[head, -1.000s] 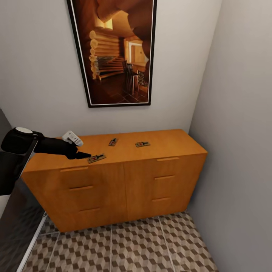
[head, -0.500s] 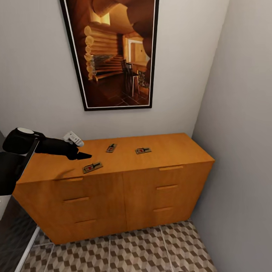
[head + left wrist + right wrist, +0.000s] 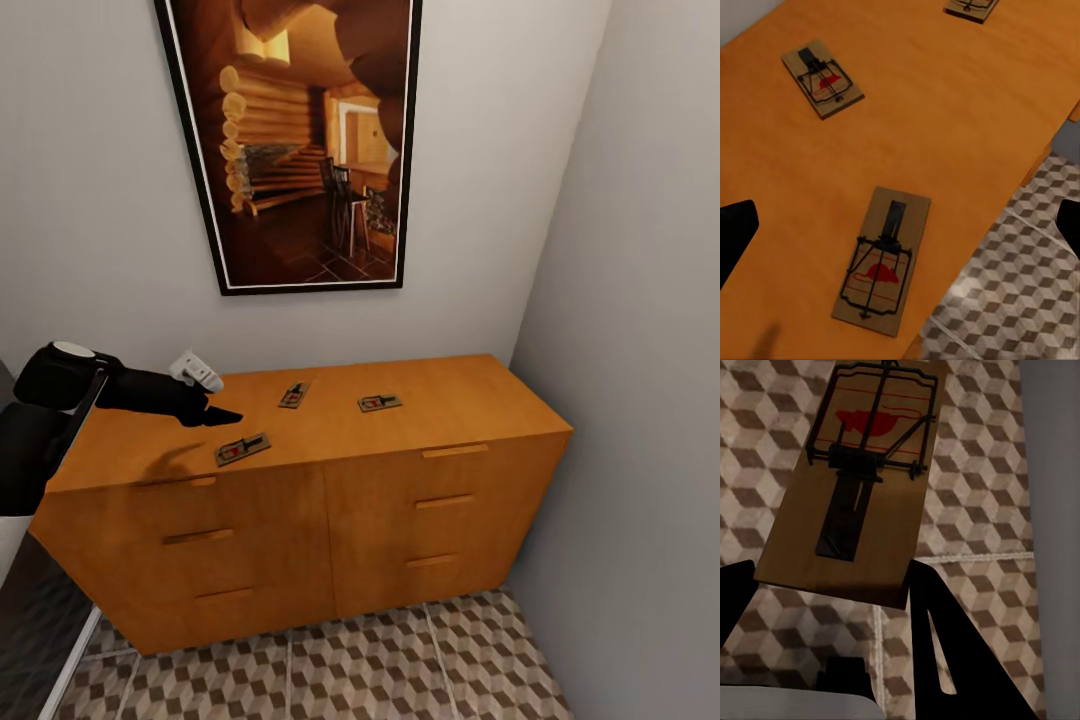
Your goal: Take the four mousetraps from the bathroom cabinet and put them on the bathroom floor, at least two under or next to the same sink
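Three mousetraps lie on the cabinet (image 3: 300,520) top: one near the front edge (image 3: 242,449), one further back (image 3: 293,394) and one to the right (image 3: 380,403). My left gripper (image 3: 215,414) hovers open just behind the front mousetrap (image 3: 881,262), which lies between its wide-spread fingertips (image 3: 736,232); the other two traps (image 3: 823,77) (image 3: 971,7) lie beyond. My right gripper (image 3: 831,572) is shut on the fourth mousetrap (image 3: 855,472), held flat above the bathroom floor (image 3: 982,472). The sink is out of view.
A large framed picture (image 3: 300,140) hangs on the wall above the cabinet. A grey side wall (image 3: 640,350) closes in right beside the cabinet. The cube-patterned floor (image 3: 350,660) lies in front, with a dark panel (image 3: 30,620) at the lower left.
The head view has shifted, so the cabinet sits differently in the picture. My left gripper's tip, close against the front mousetrap a second ago, now stands apart from it.
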Motion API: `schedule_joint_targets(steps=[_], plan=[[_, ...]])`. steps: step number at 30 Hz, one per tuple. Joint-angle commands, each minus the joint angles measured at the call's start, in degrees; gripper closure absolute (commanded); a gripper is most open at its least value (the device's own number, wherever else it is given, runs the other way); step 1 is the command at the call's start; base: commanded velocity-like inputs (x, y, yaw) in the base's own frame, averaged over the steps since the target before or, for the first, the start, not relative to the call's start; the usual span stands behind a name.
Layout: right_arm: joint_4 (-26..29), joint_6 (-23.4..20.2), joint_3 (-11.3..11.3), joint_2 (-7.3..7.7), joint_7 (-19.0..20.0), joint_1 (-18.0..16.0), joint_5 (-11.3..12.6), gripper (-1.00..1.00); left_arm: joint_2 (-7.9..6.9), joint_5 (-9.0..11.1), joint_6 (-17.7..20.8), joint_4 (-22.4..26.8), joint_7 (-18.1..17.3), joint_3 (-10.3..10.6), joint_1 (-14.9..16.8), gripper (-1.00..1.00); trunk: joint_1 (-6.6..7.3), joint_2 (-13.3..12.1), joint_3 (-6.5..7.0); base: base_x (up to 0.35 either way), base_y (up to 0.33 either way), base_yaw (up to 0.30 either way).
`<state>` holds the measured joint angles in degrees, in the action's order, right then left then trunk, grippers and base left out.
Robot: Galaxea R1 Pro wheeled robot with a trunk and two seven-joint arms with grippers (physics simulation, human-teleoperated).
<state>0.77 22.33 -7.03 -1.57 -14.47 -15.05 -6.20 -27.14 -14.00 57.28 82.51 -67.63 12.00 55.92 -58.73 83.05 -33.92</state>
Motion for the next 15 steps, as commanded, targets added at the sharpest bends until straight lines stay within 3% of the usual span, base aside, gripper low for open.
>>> schedule_joint_targets(steps=[1, 15], plan=[[-0.1, 0.0, -0.3, -0.01, -0.4, 0.0, -0.4, 1.0, -0.02, -0.6, 0.4, -0.1, -0.6, 0.1, 0.1, -1.0, 0.0, 0.0, -0.06, 0.002, 0.0, 0.0], [-0.1, -0.1, -0.2, 0.25, 1.0, 0.0, -0.4, 1.0, -0.02, -0.6, 0.4, -1.5, -0.6, 1.2, -0.1, -1.0, 0.0, 0.0, -0.06, 0.0, 0.0, 0.0]])
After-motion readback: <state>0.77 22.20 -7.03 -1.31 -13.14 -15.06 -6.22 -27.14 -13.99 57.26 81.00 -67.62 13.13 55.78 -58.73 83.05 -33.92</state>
